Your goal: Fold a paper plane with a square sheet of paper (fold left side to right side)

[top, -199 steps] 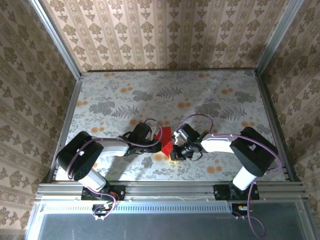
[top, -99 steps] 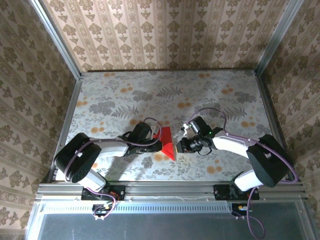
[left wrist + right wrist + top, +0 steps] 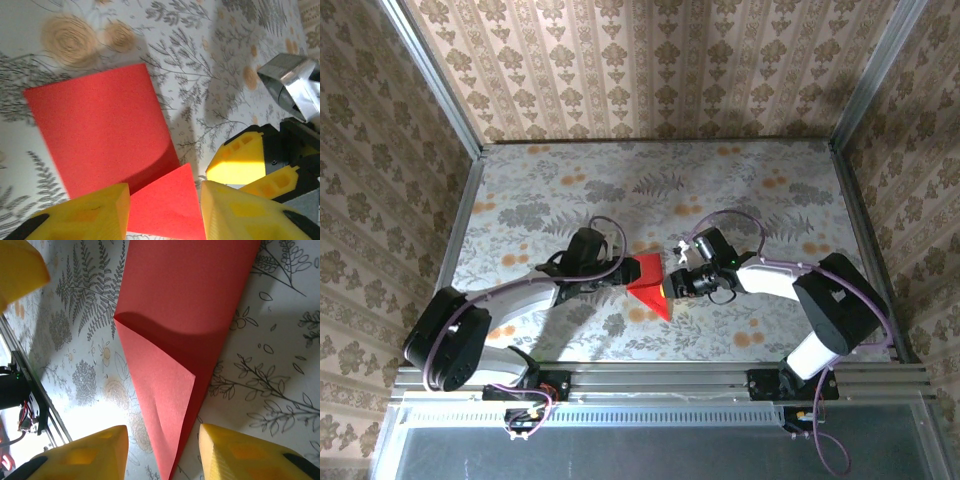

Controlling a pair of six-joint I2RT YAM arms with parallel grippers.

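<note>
- Lying flat on the floral-patterned worktop [image 3: 770, 190], the thin bright red paper sheet [image 3: 648, 283], partly folded to a pointed end, sits toward the near edge.
- Its long axis runs far-to-near, with the point nearest.
- The left gripper [image 3: 618, 281] flanks its left edge and the right gripper [image 3: 676, 284] its right, both about equally close.
- Both sets of jaws stand apart, released, grasping nothing.

Top: high behind the arm bases [image 3: 515, 382], looking down over the whole worktop [image 3: 770, 200].
Left wrist: close above the worktop, past its own yellow jaws.
Right wrist: equally close, past its own jaws.
Shared: the folded red paper [image 3: 648, 284], in all three.
</note>
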